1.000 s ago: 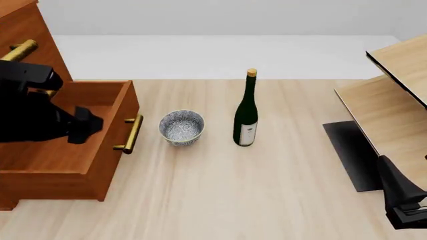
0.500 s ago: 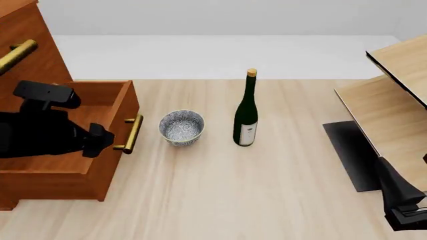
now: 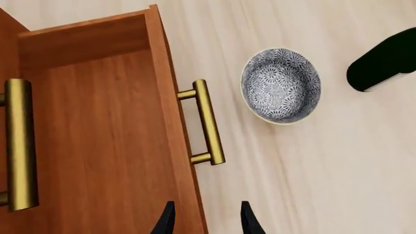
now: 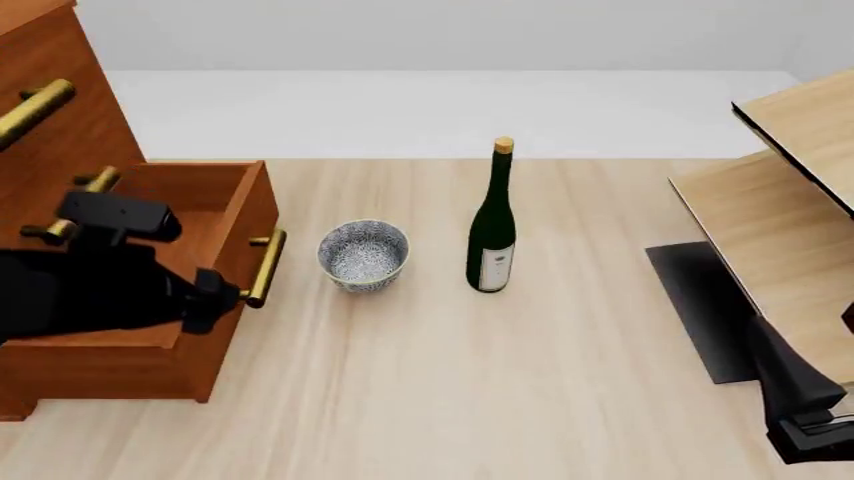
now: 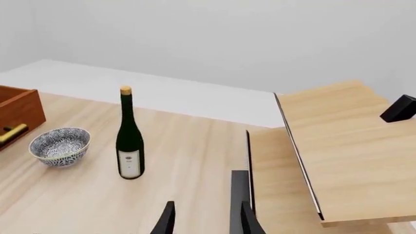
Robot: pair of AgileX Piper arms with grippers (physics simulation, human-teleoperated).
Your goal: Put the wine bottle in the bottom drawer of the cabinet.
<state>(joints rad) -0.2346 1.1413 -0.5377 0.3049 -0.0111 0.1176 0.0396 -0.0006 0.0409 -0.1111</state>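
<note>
The wine bottle (image 4: pixel 493 232) (image 5: pixel 129 138), dark green with a gold cap and white label, stands upright on the table, right of the bowl. In the left wrist view only a dark edge of the bottle (image 3: pixel 382 61) shows. The bottom drawer (image 4: pixel 200 205) (image 3: pixel 97 126) of the reddish-brown cabinet (image 4: pixel 60 110) is pulled out, with nothing inside it. My left gripper (image 4: pixel 219 293) (image 3: pixel 206 222) hovers open above the drawer's front wall, near its brass handle (image 4: pixel 264 268) (image 3: pixel 209 122). My right gripper (image 5: pixel 204 220) is open and holds nothing, far from the bottle at the near right.
A grey speckled bowl (image 4: pixel 363 255) (image 3: pixel 281 84) (image 5: pixel 60 145) sits between drawer and bottle. A pale wood shelf unit (image 4: pixel 781 200) (image 5: pixel 344 146) fills the right side, with a dark mat (image 4: pixel 701 310) under it. The right arm (image 4: pixel 801 400) rests at the bottom right corner.
My left arm has passed over the drawer's inside, moving right and nearer until its gripper is over the front wall. The right arm, bottle and bowl have stayed put.
</note>
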